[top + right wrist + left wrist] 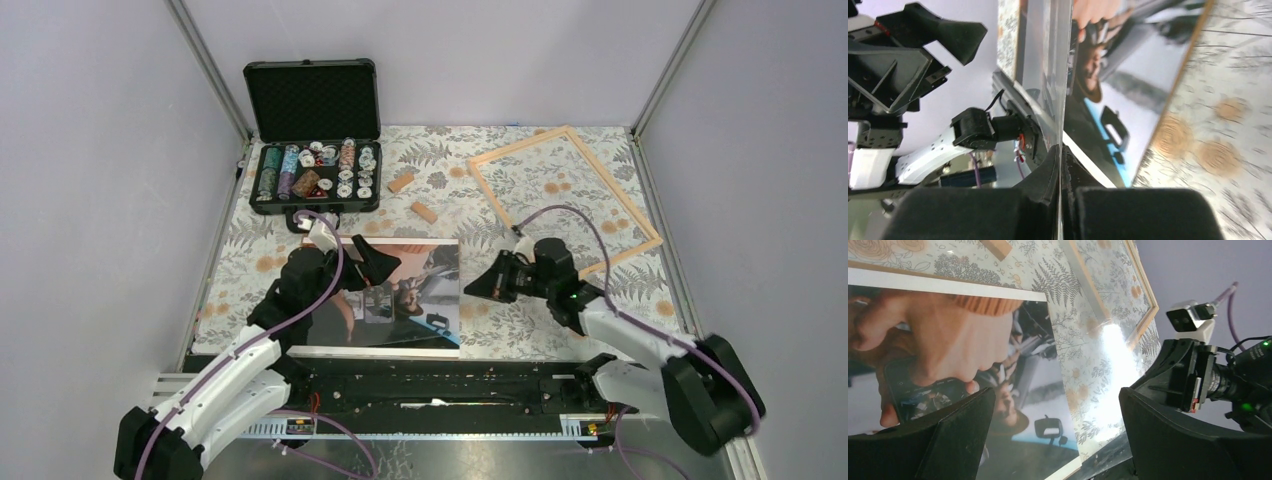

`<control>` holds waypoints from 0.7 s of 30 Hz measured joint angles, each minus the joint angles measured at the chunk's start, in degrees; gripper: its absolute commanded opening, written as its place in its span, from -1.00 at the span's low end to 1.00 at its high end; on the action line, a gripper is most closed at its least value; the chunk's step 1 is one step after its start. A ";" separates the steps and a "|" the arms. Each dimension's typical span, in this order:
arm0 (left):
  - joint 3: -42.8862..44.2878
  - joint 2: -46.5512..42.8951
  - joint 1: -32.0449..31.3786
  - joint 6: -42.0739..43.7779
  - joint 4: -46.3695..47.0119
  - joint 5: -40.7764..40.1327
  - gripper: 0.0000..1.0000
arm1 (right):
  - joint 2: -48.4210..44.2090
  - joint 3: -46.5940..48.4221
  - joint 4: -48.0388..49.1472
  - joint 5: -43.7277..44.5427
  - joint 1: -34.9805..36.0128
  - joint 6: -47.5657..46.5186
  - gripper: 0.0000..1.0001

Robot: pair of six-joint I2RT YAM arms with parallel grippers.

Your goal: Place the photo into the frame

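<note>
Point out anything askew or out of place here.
The frame lies skewed at the far right, sides diagonal to the table edges, while the photo lies square near the front. Two small blocks lie loose beside the frame.

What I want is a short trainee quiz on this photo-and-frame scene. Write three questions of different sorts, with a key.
1. True or false: the photo already lies inside the frame.
2. The left gripper is: A open, holding nothing; B shut on the photo; C out of view.
3. What does the right gripper pinch?

Key: 1 false, because the two lie apart on the table. 2 A. 3 a thin clear sheet.
</note>
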 measured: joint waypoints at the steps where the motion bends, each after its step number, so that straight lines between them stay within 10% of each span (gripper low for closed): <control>1: 0.22 0.07 0.00 0.13 -0.11 -0.09 0.97 | -2.80 0.15 -3.98 0.68 -0.98 -1.05 -1.00; 11: 0.07 3.96 -0.11 -0.98 2.16 1.86 0.97 | -17.33 8.17 -34.73 7.65 -13.49 -11.32 -1.00; 21: -5.18 7.32 -5.29 -4.35 10.84 3.72 0.97 | -14.84 17.92 -43.69 11.93 -22.56 -16.76 -1.00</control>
